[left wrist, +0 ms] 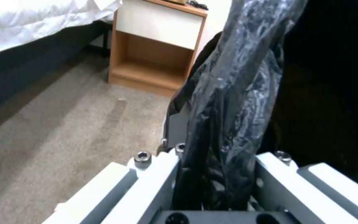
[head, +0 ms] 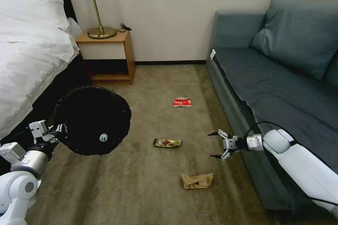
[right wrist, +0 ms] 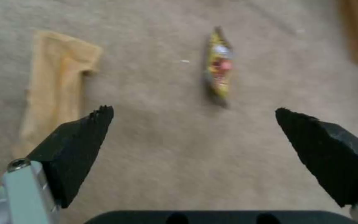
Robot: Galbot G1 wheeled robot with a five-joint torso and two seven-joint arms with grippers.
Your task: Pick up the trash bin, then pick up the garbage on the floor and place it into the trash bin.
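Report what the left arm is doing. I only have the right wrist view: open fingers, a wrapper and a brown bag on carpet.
Observer: The left gripper is shut on the bag-lined rim of the trash bin, beside the bed.
Operator: Check inside the bin.
Observer: A bottle lies in it, its white cap and green label showing.
Operator: List any litter outside my view.
Observer: A red-and-white packet lies on the carpet, farther from the robot than the wrapper.
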